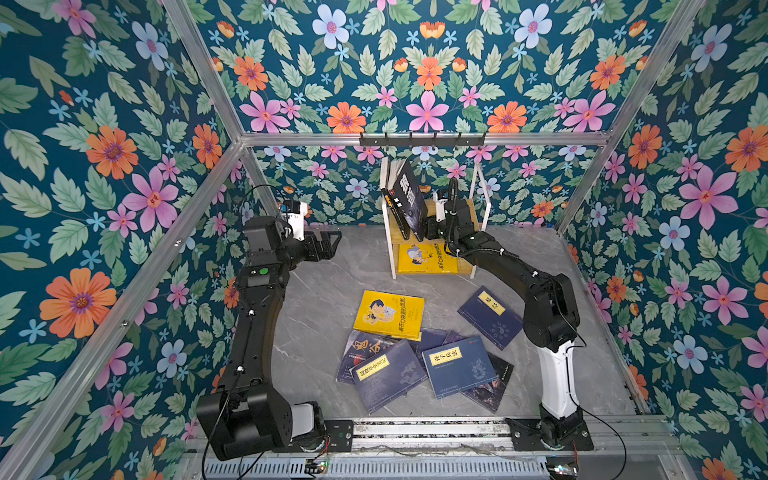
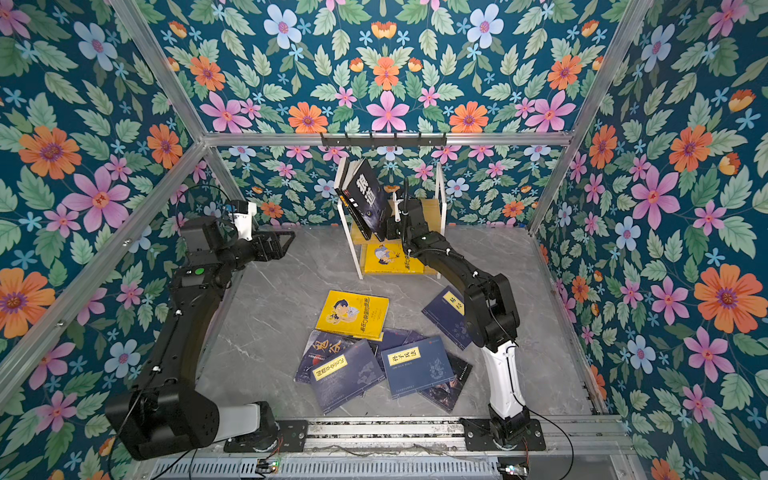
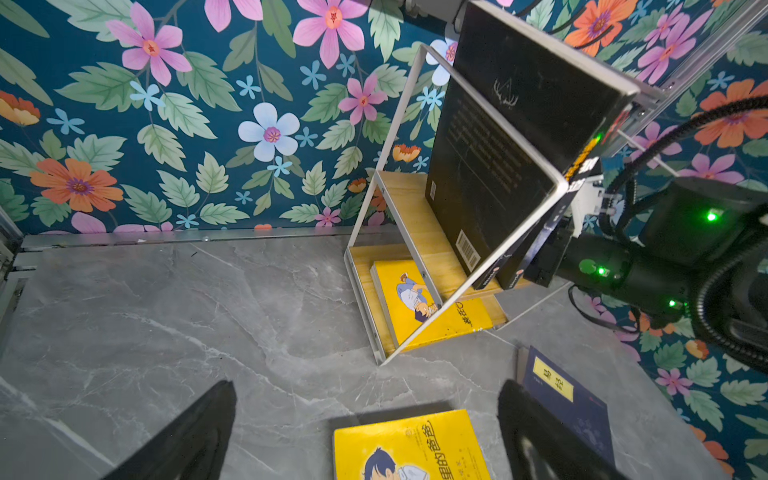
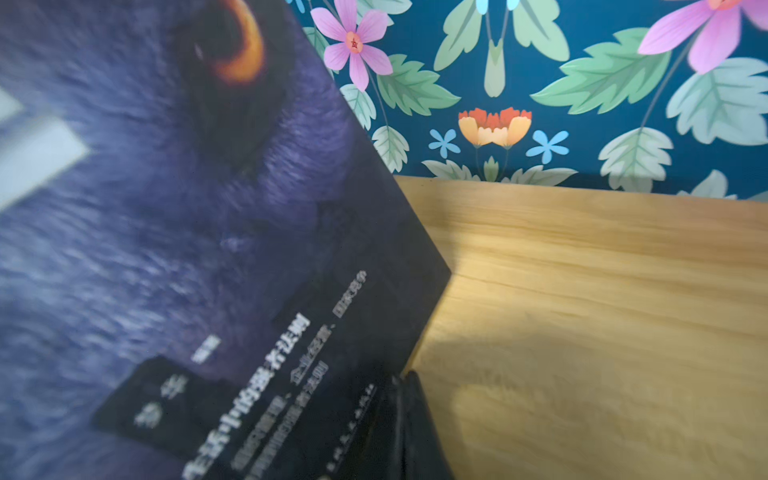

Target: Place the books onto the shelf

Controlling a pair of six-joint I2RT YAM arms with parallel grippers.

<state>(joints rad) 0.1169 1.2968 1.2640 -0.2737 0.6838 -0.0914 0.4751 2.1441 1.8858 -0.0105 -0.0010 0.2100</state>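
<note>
The shelf stands at the back wall. Several dark books lean to the left on its upper board. A yellow book lies flat on the lower board. My right gripper is shut, and its tip rests against the lower corner of the outermost dark book. Nothing shows between its fingers. My left gripper hangs open and empty above the floor, left of the shelf. On the floor lie another yellow book and several navy books.
One navy book lies apart beside the right arm's elbow. A black hook rail runs along the back bar above the shelf. The right half of the upper board is bare. Flowered walls close in three sides.
</note>
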